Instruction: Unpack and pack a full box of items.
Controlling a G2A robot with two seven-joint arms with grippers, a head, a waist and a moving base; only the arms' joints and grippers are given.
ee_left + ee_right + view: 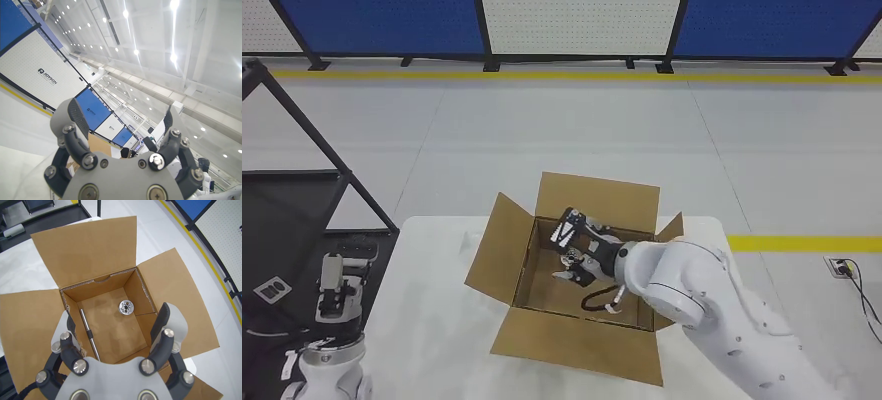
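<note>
The right claw (117,313) hangs over the mouth of the open cardboard box (85,247), its fingers spread wide and holding nothing. Far below it, on the box floor, lie two metal parts. A slim rod (88,328) runs along the wall beneath one finger. A round disc (126,307) lies flat below the gap between the fingers, towards the far corner. The left claw (122,108) is well apart from the box, off beside the table (432,300). It is also spread and empty, and points up at the ceiling.

The likeliest trouble is the depth of the box. A straight descent towards the rod could snag that finger on the torn corrugated rim or scrape it down the wall. The rod sits so tight to the wall that a finger may not fit behind it, and being round it may roll away. The disc offers little height to pinch and could slide.

The rod's near end is cut off behind the claw's palm plate, as is the floor closest to the claw, so other items may lie there unseen.
</note>
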